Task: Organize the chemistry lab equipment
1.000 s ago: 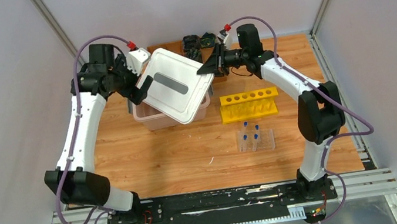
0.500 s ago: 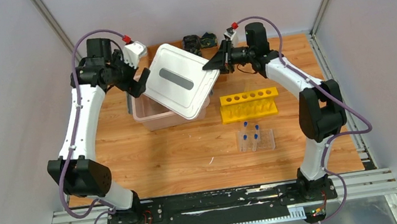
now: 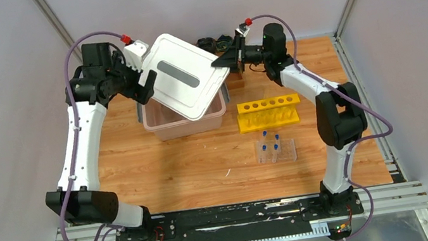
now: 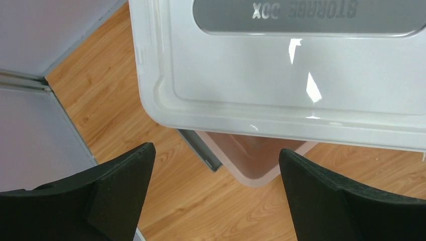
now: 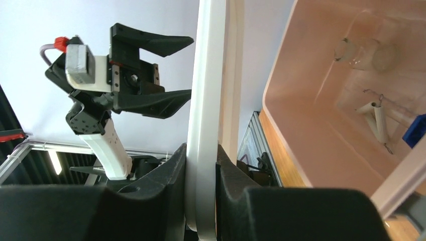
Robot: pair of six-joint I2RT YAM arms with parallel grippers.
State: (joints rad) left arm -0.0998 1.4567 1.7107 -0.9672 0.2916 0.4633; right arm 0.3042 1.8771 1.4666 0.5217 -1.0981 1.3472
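Note:
My right gripper (image 3: 220,62) is shut on the right edge of the white storage-box lid (image 3: 185,80) and holds it tilted above the pinkish bin (image 3: 185,123). In the right wrist view the lid's rim (image 5: 205,100) is pinched between my right gripper's (image 5: 201,150) fingers. My left gripper (image 3: 146,83) is open at the lid's left edge, not touching it. Inside the bin (image 5: 306,125) lie a white triangle (image 5: 375,120), a small blue piece (image 5: 416,131) and clear glassware (image 5: 364,52). Blue-capped tubes (image 3: 271,143) stand in a clear holder.
A yellow tube rack (image 3: 268,112) stands right of the bin. Dark equipment (image 3: 216,44) sits at the back edge behind the lid. In the left wrist view the lid (image 4: 281,65) hangs over the bin's corner (image 4: 253,168), with a grey strip (image 4: 198,149) beside it.
The lid has risen and shifted toward the back in my right gripper. My left gripper has risen a little, staying open beside the lid's edge.

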